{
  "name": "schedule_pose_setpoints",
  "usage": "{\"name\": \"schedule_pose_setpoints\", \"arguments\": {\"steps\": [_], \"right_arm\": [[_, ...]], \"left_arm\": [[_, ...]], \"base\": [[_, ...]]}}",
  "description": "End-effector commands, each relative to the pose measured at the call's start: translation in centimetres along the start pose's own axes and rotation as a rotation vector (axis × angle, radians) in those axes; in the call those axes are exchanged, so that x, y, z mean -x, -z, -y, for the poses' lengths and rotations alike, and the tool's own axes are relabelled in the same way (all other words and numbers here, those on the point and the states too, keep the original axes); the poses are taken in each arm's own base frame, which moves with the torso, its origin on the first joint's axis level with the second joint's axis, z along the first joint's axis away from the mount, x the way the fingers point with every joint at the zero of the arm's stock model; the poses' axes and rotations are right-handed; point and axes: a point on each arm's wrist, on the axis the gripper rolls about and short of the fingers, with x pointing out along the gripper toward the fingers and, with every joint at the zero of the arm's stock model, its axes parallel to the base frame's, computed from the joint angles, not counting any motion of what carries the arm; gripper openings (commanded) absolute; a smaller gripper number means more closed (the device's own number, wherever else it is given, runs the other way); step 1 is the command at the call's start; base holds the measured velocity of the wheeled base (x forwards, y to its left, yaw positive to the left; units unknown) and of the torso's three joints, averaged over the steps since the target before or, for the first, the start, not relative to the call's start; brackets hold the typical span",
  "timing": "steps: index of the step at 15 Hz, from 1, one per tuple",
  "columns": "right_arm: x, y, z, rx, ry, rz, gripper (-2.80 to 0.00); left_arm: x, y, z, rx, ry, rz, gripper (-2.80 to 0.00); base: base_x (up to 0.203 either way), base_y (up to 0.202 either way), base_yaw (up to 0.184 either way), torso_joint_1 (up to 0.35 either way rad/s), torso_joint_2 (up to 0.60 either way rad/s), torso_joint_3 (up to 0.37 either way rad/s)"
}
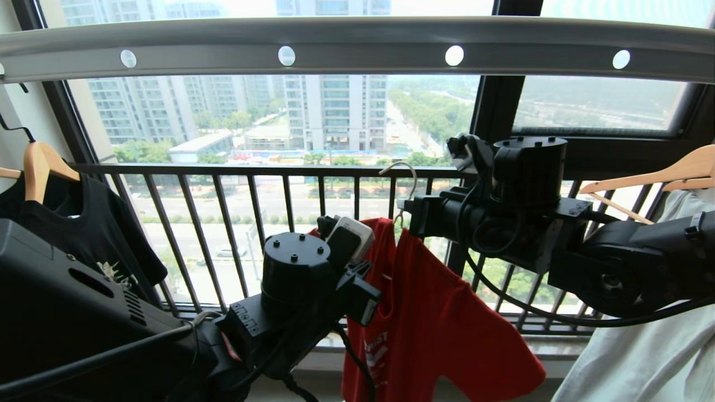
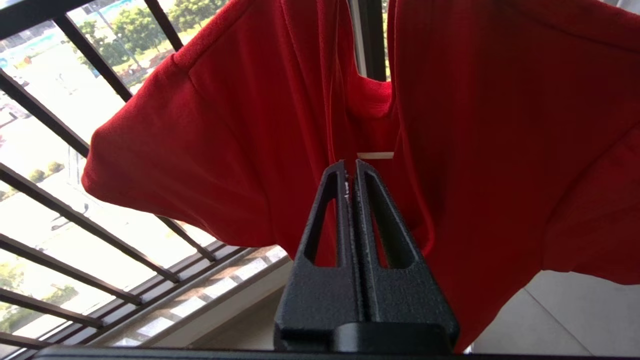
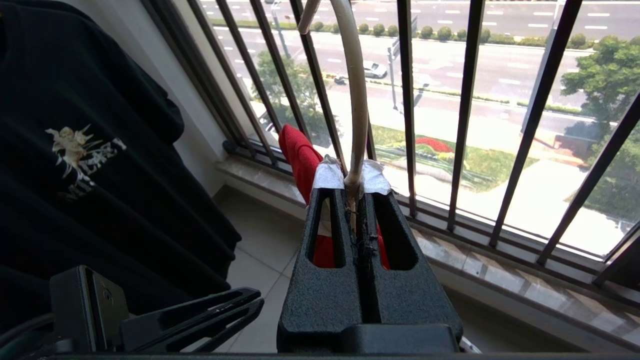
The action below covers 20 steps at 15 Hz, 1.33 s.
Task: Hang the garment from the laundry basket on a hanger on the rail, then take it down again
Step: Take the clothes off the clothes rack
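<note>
The red garment (image 1: 430,312) hangs from the white wire hanger (image 1: 406,173), well below the grey rail (image 1: 357,50). My right gripper (image 1: 403,216) is shut on the hanger's twisted neck (image 3: 356,110), with its taped fingertips (image 3: 327,175) against the wire. The hook is in the air, not on the rail. My left gripper (image 2: 350,164) is shut and empty, just in front of the garment (image 2: 240,150) near its collar. In the right wrist view the left gripper (image 3: 257,302) sits apart from the red cloth (image 3: 297,155). The laundry basket is out of view.
A black T-shirt (image 1: 89,229) hangs on a wooden hanger (image 1: 39,167) at the left. A white shirt (image 1: 653,335) hangs on another wooden hanger (image 1: 659,176) at the right. The dark barred window railing (image 1: 279,167) stands close behind the garment, above a tiled sill (image 3: 500,260).
</note>
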Motion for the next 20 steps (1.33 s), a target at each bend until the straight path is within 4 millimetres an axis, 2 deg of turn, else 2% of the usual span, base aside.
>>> {"name": "schedule_pose_setpoints", "arguments": {"steps": [1, 3, 7, 8, 12, 16, 20], "right_arm": [[-0.1, 0.0, 0.0, -0.001, 0.000, 0.002, -2.80], [-0.1, 0.0, 0.0, -0.001, 0.000, 0.002, -2.80], [0.2, -0.2, -0.2, -0.001, -0.008, 0.008, -2.80], [0.3, -0.2, -0.3, -0.002, -0.008, -0.002, -2.80], [0.5, 0.0, -0.9, -0.002, -0.022, -0.020, -2.80], [0.5, 0.1, -1.2, 0.000, -0.031, -0.023, -2.80], [0.7, 0.0, -1.4, -0.001, -0.037, -0.022, -2.80]], "left_arm": [[1.7, -1.6, 0.1, 0.043, 0.059, -0.014, 0.00], [1.4, -2.0, -0.3, 0.046, 0.037, -0.016, 0.00], [-0.7, -1.0, -0.4, 0.028, -0.090, -0.068, 0.00], [-1.0, -1.3, -0.3, 0.032, -0.102, -0.059, 0.00], [-0.7, -1.6, -0.2, 0.053, -0.093, -0.065, 0.00], [-0.1, -2.6, -0.1, 0.118, -0.082, -0.141, 0.00], [-1.0, -1.6, 0.0, 0.065, -0.162, -0.175, 0.00]], "base": [[0.000, 0.000, 0.000, 0.000, 0.00, 0.000], [0.000, 0.000, 0.000, 0.000, 0.00, 0.000], [0.000, 0.000, 0.000, 0.000, 0.00, 0.000], [0.000, 0.000, 0.000, 0.000, 0.00, 0.000], [0.000, 0.000, 0.000, 0.000, 0.00, 0.000], [0.000, 0.000, 0.000, 0.000, 0.00, 0.000], [0.000, 0.000, 0.000, 0.000, 0.00, 0.000]]}}
